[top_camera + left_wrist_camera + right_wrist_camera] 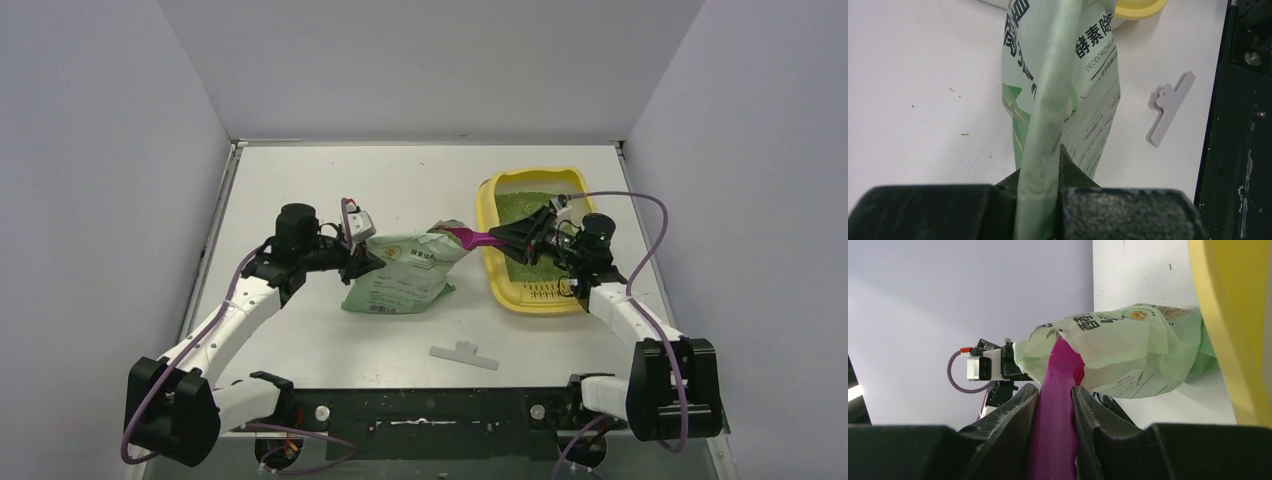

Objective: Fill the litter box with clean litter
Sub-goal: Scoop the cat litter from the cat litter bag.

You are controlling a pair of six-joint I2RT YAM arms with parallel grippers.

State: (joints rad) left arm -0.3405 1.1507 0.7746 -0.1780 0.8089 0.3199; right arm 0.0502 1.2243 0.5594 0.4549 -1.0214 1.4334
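Grips one bag [400,275] in left tool [358,260], one scoop [468,238] in right tool [506,238], beside one litter box [491,262] at right edge of surface [300,190].

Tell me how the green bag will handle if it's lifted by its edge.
The green bag is probably floppy: its film creases and folds where the left gripper pinches it. It likely sags and swings, since its bulging lower part rests on the table.

Bright, even light w/ soft shadows on table [330,340]; wrist views' near foreground blurry, bg sharp.
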